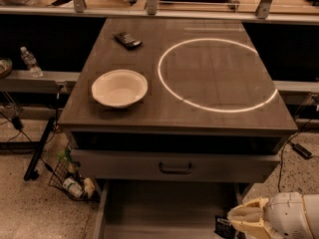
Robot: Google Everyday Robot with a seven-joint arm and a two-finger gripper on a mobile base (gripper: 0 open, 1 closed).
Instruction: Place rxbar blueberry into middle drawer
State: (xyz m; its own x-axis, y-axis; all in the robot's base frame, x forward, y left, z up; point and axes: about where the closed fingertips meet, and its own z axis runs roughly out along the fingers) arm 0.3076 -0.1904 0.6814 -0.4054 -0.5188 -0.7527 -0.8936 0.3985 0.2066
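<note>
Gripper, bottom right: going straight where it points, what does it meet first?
The gripper points left over the open drawer. The dark snack bar at its tip comes first; beyond that, probably the drawer's floor, though depth is unclear.

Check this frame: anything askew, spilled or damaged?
Nothing stands out. The bowl sits upright on the table, the drawer is open, and the pincer at lower right holds the rxbar over the drawer's right side.

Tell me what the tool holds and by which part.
The tool, at the right side of the open drawer, seems to pinch the snack bar by its right end.
</note>
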